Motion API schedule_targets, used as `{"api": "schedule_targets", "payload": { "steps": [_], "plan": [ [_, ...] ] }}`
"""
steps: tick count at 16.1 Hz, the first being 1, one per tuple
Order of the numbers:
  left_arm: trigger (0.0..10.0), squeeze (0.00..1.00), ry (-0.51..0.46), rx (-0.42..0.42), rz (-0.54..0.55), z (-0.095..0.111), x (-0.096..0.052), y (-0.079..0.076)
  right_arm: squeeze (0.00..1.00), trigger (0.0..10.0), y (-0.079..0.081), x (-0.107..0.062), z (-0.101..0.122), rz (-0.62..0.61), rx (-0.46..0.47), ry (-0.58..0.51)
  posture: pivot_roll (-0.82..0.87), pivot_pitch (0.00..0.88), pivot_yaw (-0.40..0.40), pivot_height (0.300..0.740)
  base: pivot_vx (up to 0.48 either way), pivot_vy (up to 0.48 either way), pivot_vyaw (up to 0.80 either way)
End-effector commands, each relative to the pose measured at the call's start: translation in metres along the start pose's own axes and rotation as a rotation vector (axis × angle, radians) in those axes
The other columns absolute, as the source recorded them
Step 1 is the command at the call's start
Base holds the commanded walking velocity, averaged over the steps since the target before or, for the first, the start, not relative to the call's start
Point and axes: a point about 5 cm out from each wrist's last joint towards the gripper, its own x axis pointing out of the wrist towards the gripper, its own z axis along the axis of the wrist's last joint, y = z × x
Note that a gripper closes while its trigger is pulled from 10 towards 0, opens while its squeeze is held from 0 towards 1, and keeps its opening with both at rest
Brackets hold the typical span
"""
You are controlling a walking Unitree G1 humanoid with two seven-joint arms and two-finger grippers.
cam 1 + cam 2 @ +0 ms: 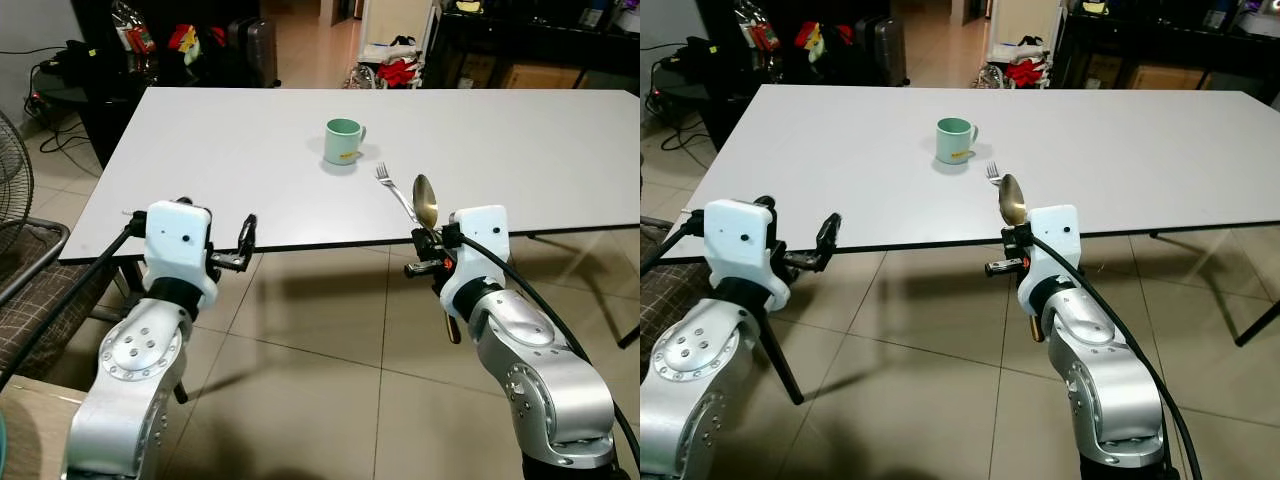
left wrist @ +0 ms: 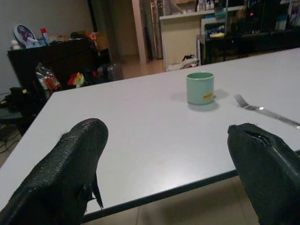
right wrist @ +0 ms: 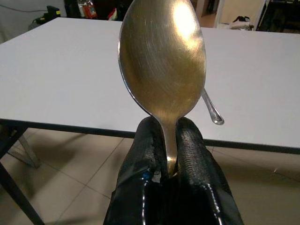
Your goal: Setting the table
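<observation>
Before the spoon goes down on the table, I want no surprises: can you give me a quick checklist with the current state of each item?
1. Spoon clamped in right gripper: ok, fingers shut on the neck, bowl up.
2. Right gripper over the table: not ok, it is short of the near edge.
3. Fork already laid: ok, flat on the table beside the mug.
4. Bare space near the fork: ok.
5. Left gripper out of the way: ok, open, off the near edge.
</observation>
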Motion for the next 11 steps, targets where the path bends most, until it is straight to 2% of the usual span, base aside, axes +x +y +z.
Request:
{"api": "schedule_targets", "payload": {
  "steps": [1,5,8,11],
  "plan": [
    [10.0,0.00,0.016,-0.006,-0.003,-0.0022,0.0002,0.0012,0.00,10.0,0.0002,0.0021,0.0013,-0.001,0.000,0.001,-0.12,0.000,-0.018,0.740,0.000,0.000,0.00],
    [10.0,0.00,-0.009,-0.045,-0.032,0.0024,0.0059,-0.0003,0.00,10.0,0.0021,0.0007,0.0004,0.013,0.022,-0.008,-0.13,0.000,0.008,0.740,0.000,0.000,0.00],
    [10.0,0.00,-0.008,-0.048,-0.033,0.0022,0.0078,-0.0007,0.00,10.0,-0.0004,0.0007,0.0031,-0.009,-0.047,-0.010,-0.14,0.000,0.010,0.740,0.252,0.000,0.00],
    [10.0,0.00,-0.006,-0.049,-0.038,0.0012,0.0079,-0.0012,0.00,10.0,-0.0023,0.0020,0.0023,-0.016,-0.049,0.004,-0.13,0.000,0.003,0.740,0.251,0.000,0.80]
  ]
}}
